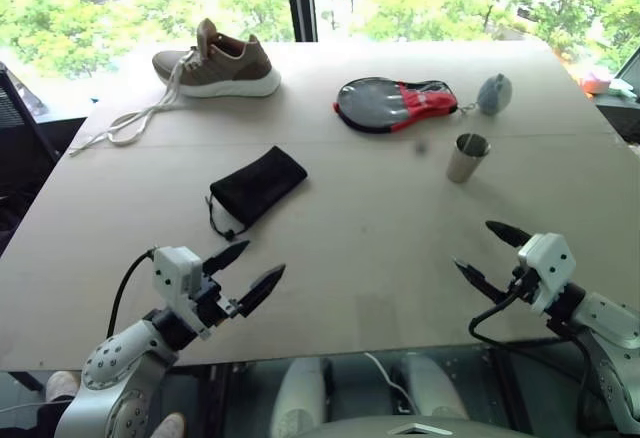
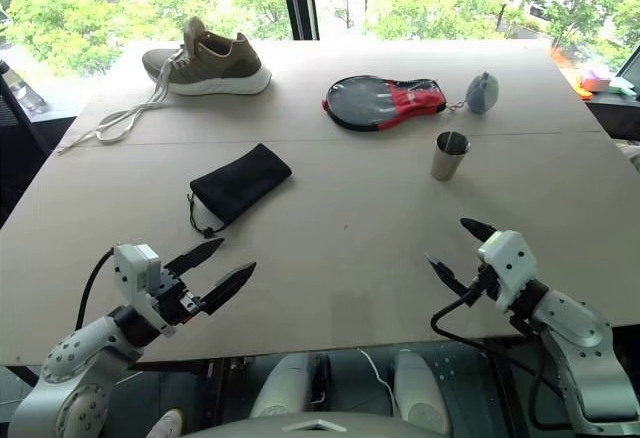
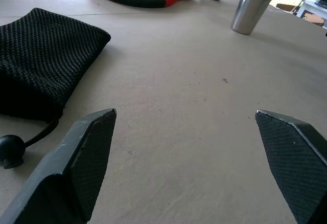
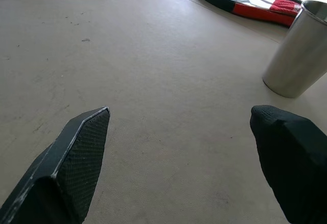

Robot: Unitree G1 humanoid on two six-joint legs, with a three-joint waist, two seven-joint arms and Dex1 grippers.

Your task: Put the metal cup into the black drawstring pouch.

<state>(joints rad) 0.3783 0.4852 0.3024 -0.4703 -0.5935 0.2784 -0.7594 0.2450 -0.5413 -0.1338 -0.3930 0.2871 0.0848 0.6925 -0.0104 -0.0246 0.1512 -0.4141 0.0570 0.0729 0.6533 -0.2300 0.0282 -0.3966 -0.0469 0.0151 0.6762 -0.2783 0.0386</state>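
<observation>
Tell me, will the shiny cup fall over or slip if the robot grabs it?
The metal cup stands upright, tall and narrower at its base, so a sideways nudge could probably tip it, and then it might roll. Its polished steel looks smooth, so it may slip between the fingers. It looks stiff, so squeezing likely won't bend it.

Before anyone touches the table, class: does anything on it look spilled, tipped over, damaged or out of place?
Nothing is spilled or tipped. The cup stands upright and the pouch lies flat. Only the shoe looks untidy: its laces trail loose towards the table's edge.
</observation>
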